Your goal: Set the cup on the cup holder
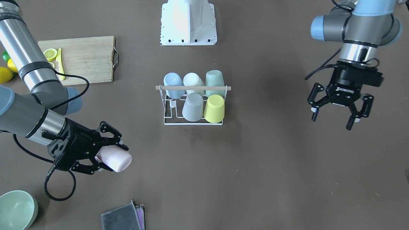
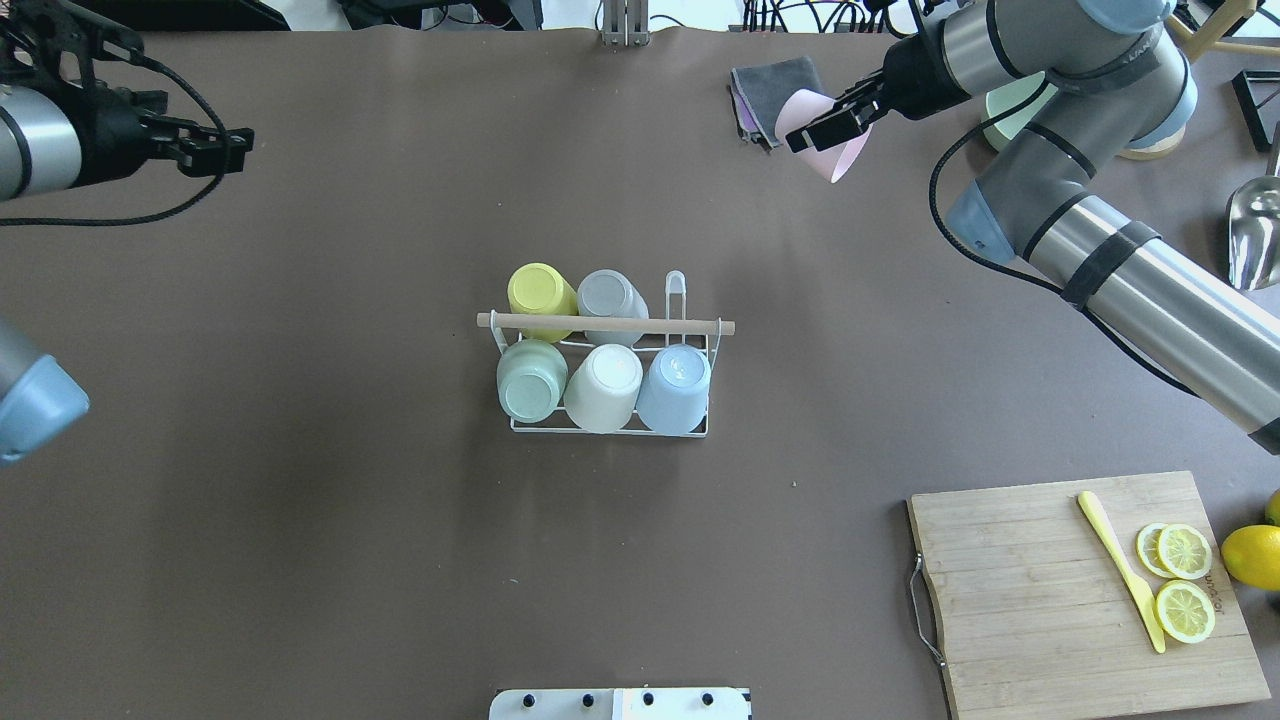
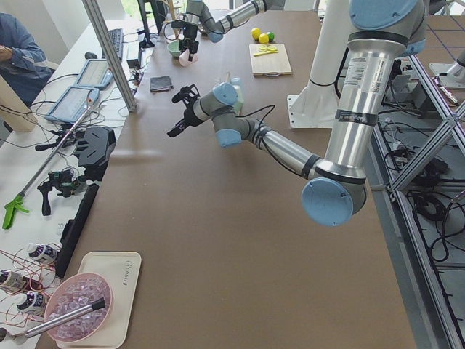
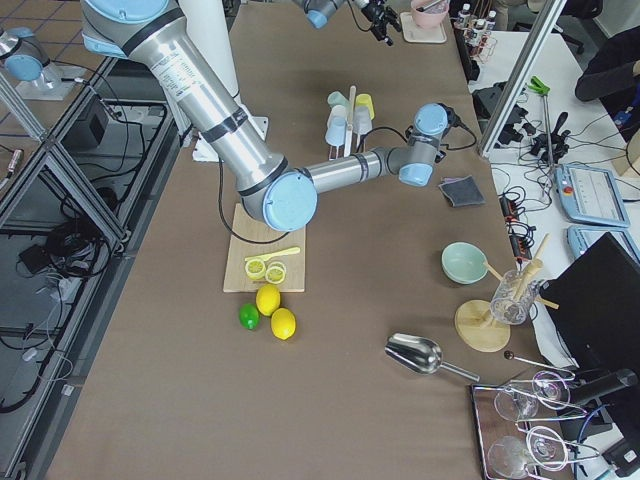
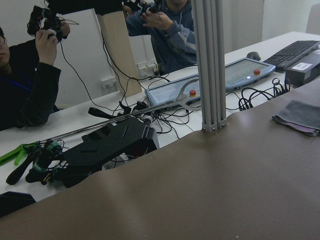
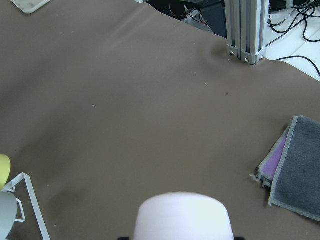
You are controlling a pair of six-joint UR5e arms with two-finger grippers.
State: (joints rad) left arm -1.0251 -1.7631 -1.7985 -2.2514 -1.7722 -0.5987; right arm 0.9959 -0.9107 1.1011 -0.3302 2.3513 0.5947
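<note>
Pink and smooth-walled, the small tapered cup (image 1: 117,160) lies sideways in my right claw (image 1: 110,152), which is clenched on its body above the brown table (image 1: 271,166), well apart from the white wire cup holder (image 1: 191,88) with the light wooden rod across its top. I judge this the carrying step. Next I must bring it over the one bare upright prong (image 1: 172,103) beside the grey cup (image 1: 193,107) and lower it mouth-down, while my left claw (image 1: 338,116) hangs released and holds nothing.

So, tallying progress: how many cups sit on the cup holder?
5: yellow cup and grey cup in one row, green cup, white cup and blue cup in the other. A sixth, the pink cup, is in the right gripper.
</note>
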